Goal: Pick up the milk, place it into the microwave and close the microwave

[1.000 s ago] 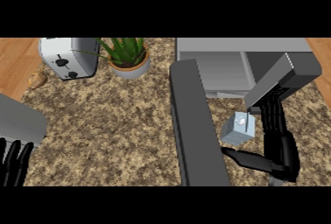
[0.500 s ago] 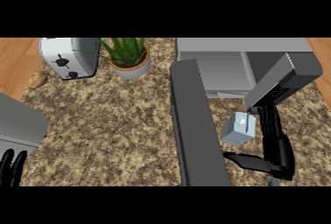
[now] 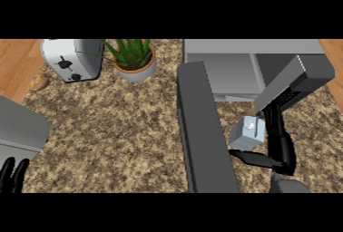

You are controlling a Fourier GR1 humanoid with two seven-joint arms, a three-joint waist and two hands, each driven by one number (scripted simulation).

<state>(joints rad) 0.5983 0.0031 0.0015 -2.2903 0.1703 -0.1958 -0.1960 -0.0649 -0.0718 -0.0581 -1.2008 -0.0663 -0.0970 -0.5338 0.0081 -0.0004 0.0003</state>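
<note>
- My right hand (image 3: 273, 146) curled round the milk carton (image 3: 247, 134) at four o'clock, before the open microwave (image 3: 231, 74).
- My left hand (image 3: 13, 174) rested open at eight o'clock (fingers up).

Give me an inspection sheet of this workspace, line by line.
Surface: speckled stone counter, wood floor at both upper corners.
Job's things: milk carton, tilted, in front of the microwave; the door stands open, swung out toward the robot.
Clutter: toaster at upper left; potted plant beside it; small brown item left of the toaster, too small to tell.
Robot hands: right robot hand curled round the milk; left robot hand at lower left edge, fingers up, resting.
Cables: nothing seen.
Surroundings: grey block at the left edge.
</note>
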